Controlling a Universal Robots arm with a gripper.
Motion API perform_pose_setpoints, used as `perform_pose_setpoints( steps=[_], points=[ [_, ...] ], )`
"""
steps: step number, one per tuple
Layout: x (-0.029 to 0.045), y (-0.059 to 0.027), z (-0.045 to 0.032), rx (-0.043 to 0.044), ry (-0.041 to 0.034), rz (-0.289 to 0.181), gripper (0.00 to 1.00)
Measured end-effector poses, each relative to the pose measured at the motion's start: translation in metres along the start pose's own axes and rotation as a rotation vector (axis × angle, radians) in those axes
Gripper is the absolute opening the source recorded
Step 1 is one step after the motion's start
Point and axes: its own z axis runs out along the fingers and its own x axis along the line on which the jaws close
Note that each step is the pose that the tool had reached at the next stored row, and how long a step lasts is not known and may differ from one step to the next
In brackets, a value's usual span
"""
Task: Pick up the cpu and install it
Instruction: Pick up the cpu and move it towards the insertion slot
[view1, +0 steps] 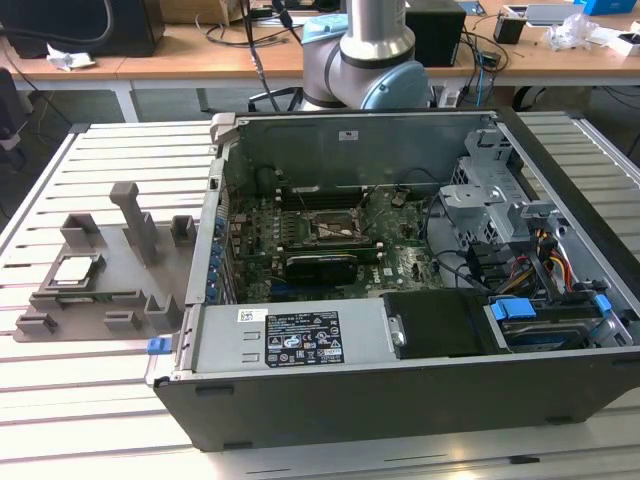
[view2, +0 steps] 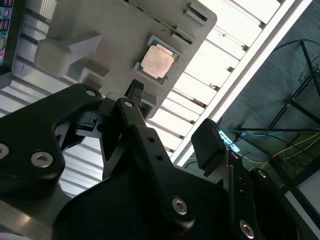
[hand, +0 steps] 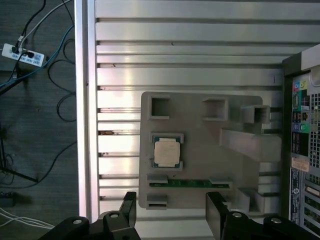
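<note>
From where I stand the chip (view1: 75, 270) lies flat in a square pocket of the grey holder (view1: 130, 285). The holder rests on the slatted table (view1: 90, 420), just beside the open computer case (view1: 400, 400) on the exterior view's left. The chip has not been picked up yet. Its pale metal top faces up and nothing touches it. The claw (hand: 171, 200) hangs above the holder with its two black fingers (hand: 129, 207) spread wide and nothing between them. In the first wrist view the chip sits out past the fingertips. It is close to the line through the middle of the gap, perhaps a shade toward one finger, and well apart from both. A thin green-edged strip (hand: 190, 183) lies in a slot of the holder between the chip and the fingertips. As I judge it, the offset that counts is forward along the holder and then down, with little to correct sideways. The chip is square, so it has no long axis. Its edges look roughly square to the line joining the fingers, so the spread jaws appear to face two opposite sides of it. The second wrist view shows the same layout at a slant, with the chip beyond the nearer fingertip. Inside the case, the dark socket (view1: 335, 228) on the board lies well apart from the chip, toward the exterior view's right.
</note>
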Motion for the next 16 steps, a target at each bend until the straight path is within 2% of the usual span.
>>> perform_pose_setpoints(
  steps=[16],
  points=[
    [0.0004,0.0004,0.0126,0.0,0.0,0.0,0.66]
  ],
)
